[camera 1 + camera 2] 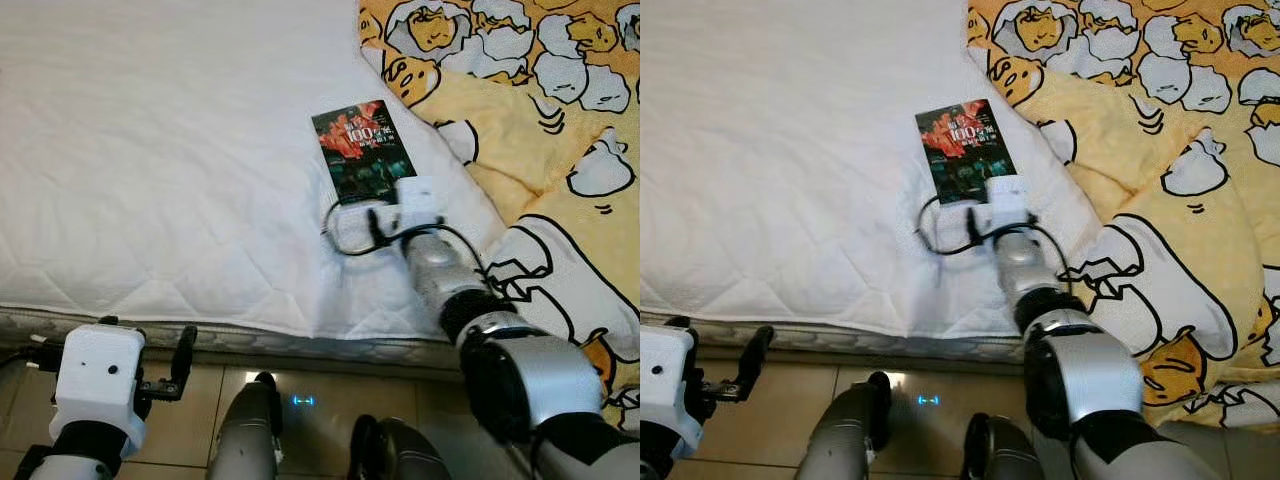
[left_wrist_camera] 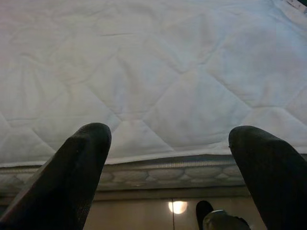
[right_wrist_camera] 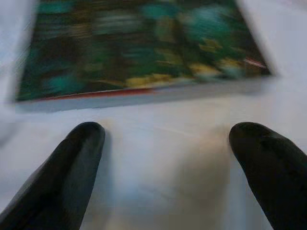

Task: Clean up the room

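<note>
A book [image 1: 362, 148] with a dark red and green cover lies flat on the white quilted mattress [image 1: 150, 150], close to the yellow blanket. My right arm reaches over the bed edge toward it. My right gripper [image 3: 168, 139] is open just short of the book's near edge [image 3: 139, 93], its fingers resting low over the sheet with nothing between them. My left gripper [image 2: 170, 139] is open and low at the left, in front of the mattress side, holding nothing.
A yellow blanket [image 1: 540, 120] printed with cartoon eggs covers the right of the bed and hangs over its front edge. Below the bed edge [image 1: 250, 340] is a tan tiled floor [image 1: 320, 400], where my legs [image 1: 250, 430] stand.
</note>
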Controlling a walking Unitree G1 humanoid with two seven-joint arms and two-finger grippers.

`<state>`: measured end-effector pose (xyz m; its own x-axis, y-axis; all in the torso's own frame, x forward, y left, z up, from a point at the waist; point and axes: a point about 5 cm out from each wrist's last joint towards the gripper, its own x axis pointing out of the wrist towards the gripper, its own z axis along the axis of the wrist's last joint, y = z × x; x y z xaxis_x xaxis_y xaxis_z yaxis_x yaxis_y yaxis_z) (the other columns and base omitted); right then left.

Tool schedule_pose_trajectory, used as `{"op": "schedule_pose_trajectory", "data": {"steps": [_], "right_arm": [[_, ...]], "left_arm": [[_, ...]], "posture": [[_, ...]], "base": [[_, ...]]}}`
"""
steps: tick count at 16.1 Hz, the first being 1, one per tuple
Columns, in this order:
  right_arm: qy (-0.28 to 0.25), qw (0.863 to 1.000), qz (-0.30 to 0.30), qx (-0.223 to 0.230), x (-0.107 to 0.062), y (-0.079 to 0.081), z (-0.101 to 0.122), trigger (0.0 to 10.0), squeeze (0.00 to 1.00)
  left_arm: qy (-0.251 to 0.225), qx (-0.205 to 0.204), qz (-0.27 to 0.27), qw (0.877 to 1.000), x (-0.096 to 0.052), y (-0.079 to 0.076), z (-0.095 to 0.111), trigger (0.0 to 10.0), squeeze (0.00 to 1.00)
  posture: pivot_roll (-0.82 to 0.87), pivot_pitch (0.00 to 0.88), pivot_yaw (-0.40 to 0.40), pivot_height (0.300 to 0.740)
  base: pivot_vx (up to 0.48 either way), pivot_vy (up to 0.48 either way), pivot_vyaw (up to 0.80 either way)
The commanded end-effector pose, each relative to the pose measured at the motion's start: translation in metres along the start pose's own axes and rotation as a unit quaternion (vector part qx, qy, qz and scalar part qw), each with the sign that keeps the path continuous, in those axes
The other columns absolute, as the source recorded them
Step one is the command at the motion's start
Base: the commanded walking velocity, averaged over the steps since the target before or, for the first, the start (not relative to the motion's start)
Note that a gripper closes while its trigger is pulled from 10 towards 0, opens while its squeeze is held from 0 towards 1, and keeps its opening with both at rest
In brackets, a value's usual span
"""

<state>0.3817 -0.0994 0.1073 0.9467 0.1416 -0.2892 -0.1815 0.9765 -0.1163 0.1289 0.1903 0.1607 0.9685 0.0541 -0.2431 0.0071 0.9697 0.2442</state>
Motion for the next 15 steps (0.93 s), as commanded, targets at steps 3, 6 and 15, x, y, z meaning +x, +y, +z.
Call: {"op": "schedule_pose_trajectory", "data": {"steps": [3, 6, 15], "right_arm": [[-0.021, 0.998, 0.043, -0.044, -0.001, 0.02, 0.002, 10.0, 0.0], [-0.071, 0.996, 0.041, -0.038, -0.002, 0.028, 0.011, 10.0, 0.0], [-0.231, 0.965, -0.096, 0.074, -0.03, -0.019, 0.009, 10.0, 0.0]], "left_arm": [[-0.012, 0.001, -0.001, 1.0, -0.002, -0.004, 0.005, 10.0, 0.0], [-0.02, -0.004, 0.0, 1.0, 0.008, -0.008, 0.004, 10.0, 0.0], [-0.069, -0.036, -0.026, 0.997, 0.104, -0.02, 0.008, 10.0, 0.0]], "posture": [[0.39, 0.338, -0.045, 0.727], [0.35, 0.305, -0.058, 0.727], [0.13, 0.009, -0.018, 0.727]], "base": [[0.0, 0.0, 0.0], [0.0, 0.0, 0.0], [0.0, 0.0, 0.0]]}}
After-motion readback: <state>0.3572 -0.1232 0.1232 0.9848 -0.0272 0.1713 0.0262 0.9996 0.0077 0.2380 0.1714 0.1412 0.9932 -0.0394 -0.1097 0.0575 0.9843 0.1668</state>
